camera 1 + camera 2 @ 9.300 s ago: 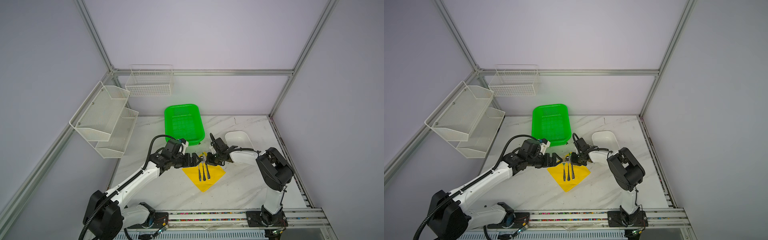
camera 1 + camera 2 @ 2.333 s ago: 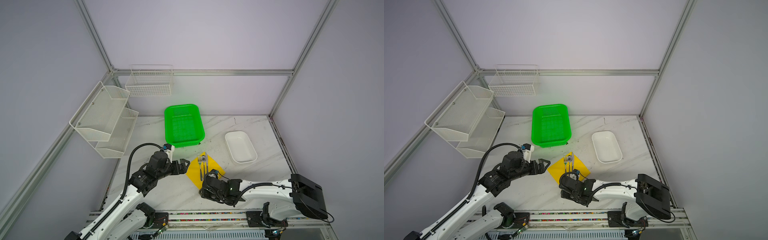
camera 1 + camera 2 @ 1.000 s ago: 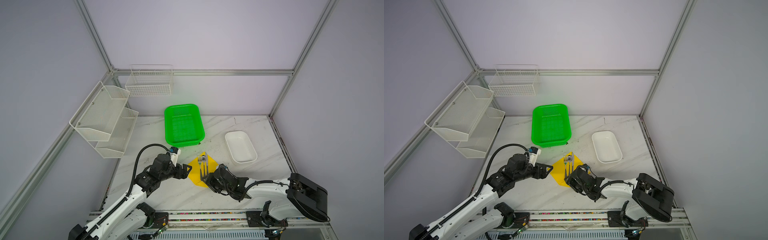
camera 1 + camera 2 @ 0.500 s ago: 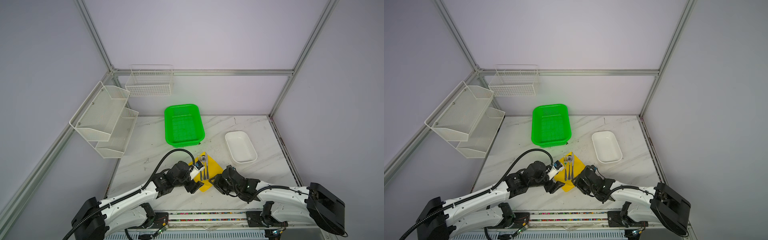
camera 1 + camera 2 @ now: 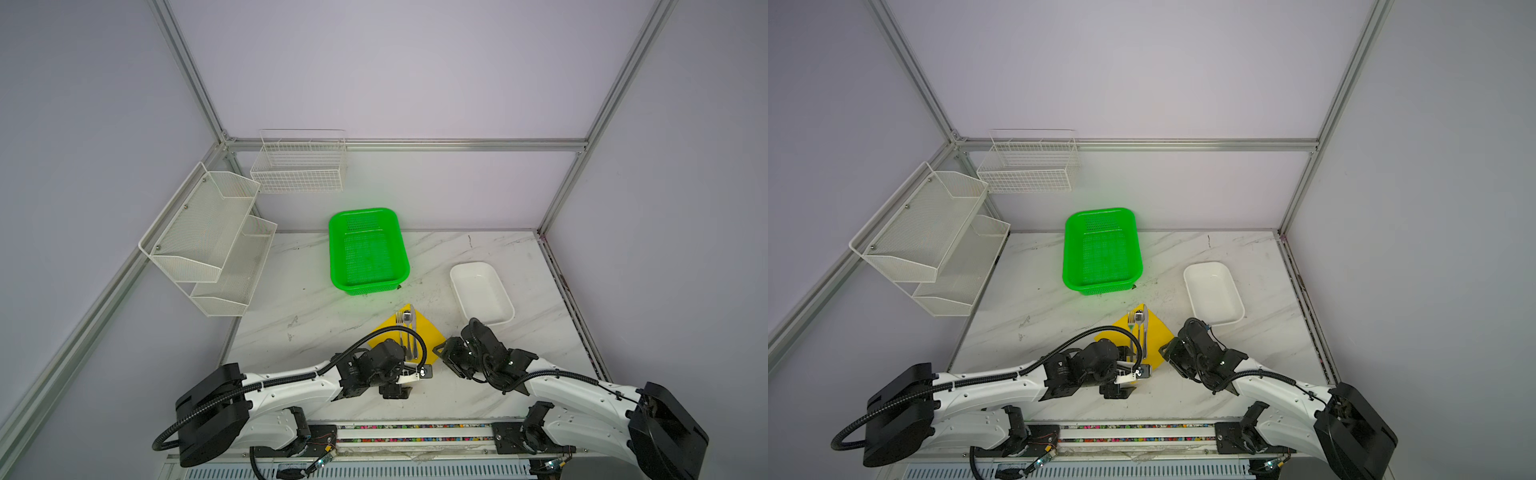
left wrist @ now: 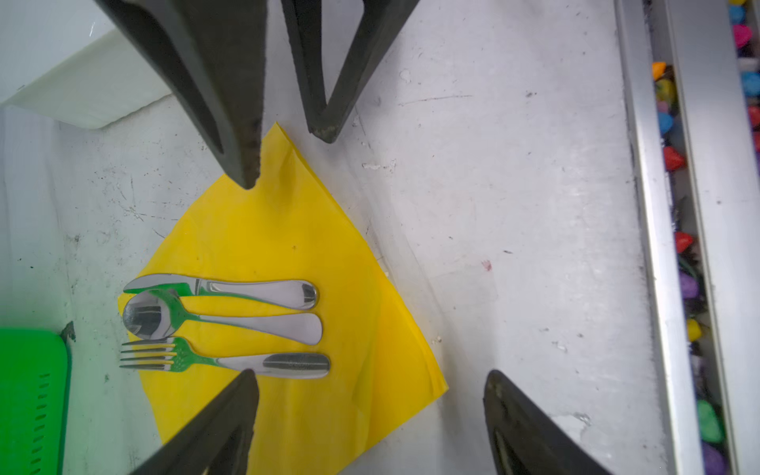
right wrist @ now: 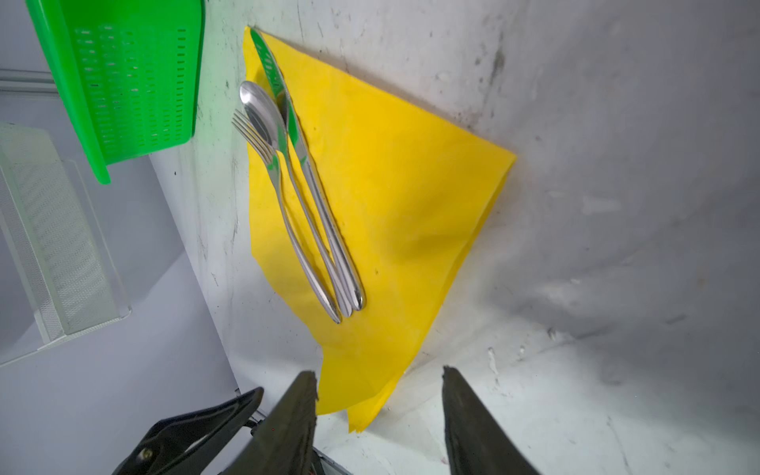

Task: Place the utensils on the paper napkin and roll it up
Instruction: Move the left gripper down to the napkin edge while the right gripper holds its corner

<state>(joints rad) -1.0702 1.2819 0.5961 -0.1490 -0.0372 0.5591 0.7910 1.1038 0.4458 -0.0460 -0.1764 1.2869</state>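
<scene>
We see L end effector [image 6: 370, 372] wide, empty, above near corner of paper napkin [image 7: 390, 185]; R end effector [image 7: 378, 370] half-open astride its right corner; utensils [image 6: 246, 323] atop it.

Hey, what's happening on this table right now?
The knife, spoon and fork lie side by side on the yellow napkin. Both pincers are open and hold nothing. The right pincer straddles one napkin corner, and the left pincer spans its edge beside the fork handle. The napkin is not yet rolled.
</scene>
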